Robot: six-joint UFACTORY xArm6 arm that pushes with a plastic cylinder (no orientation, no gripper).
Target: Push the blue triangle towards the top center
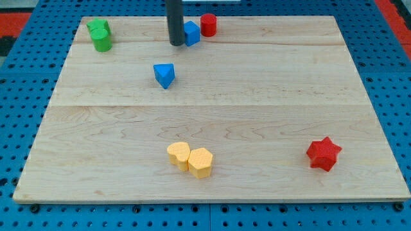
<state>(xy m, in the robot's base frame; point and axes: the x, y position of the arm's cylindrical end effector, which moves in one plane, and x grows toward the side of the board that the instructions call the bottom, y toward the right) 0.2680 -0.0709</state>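
Rod comes down from the view's top edge, and my tip [176, 43] rests on the desk [270, 109] near the top centre. There is no gripper on this arm, so nothing opens or closes and nothing is held; the tip only touches the surface. Blue triangle [164, 75] lies below the tip and slightly toward the view's left, apart from it with bare wood between. A second blue block [191, 33], its shape unclear because the rod partly hides it, sits just beside the tip on the view's right, seemingly touching the rod. A red cylinder [208, 25] stands just right of that block. A green block [100, 34] sits in the top left corner. Two yellow blocks [191, 158] lie touching each other near the bottom centre, and a red star [323, 154] is at the bottom right.
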